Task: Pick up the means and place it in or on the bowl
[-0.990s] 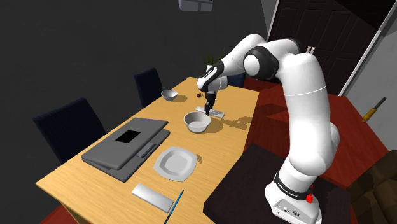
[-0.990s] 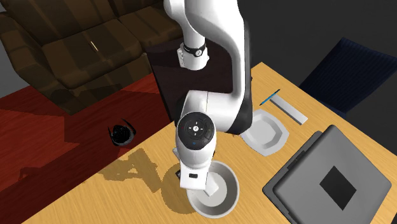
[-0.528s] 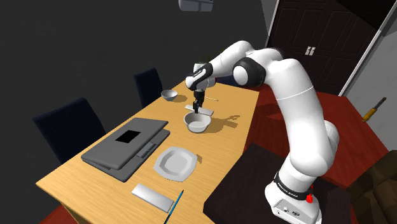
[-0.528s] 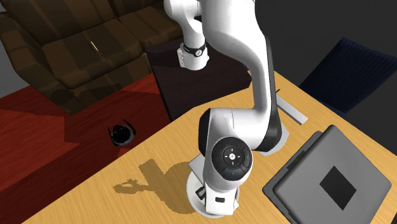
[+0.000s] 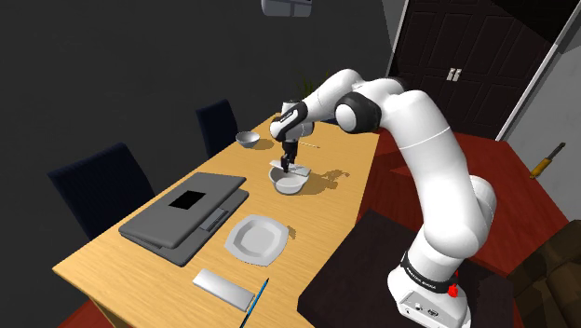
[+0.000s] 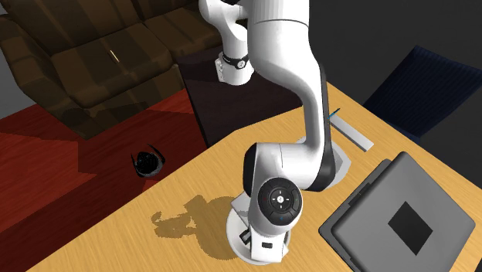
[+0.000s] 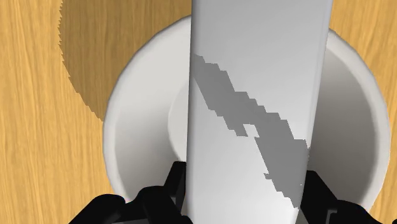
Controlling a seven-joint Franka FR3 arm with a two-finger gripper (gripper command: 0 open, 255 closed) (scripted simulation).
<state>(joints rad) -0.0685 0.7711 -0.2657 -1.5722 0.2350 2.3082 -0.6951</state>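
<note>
White arm (image 5: 438, 168), dark joints (image 5: 352, 110), black hand (image 5: 290, 163)

Dark wall (image 5: 112, 65); red floor (image 6: 46, 166); brown sofa (image 6: 93, 54)

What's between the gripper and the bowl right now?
The white slab: the wrist view shows it clasped in the gripper, reaching out over the bowl.

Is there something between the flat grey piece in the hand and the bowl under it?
Nothing visible does. The hand holds the flat grey piece right above the bowl, and no other thing shows in the part of the bowl's inside that is visible.
</note>
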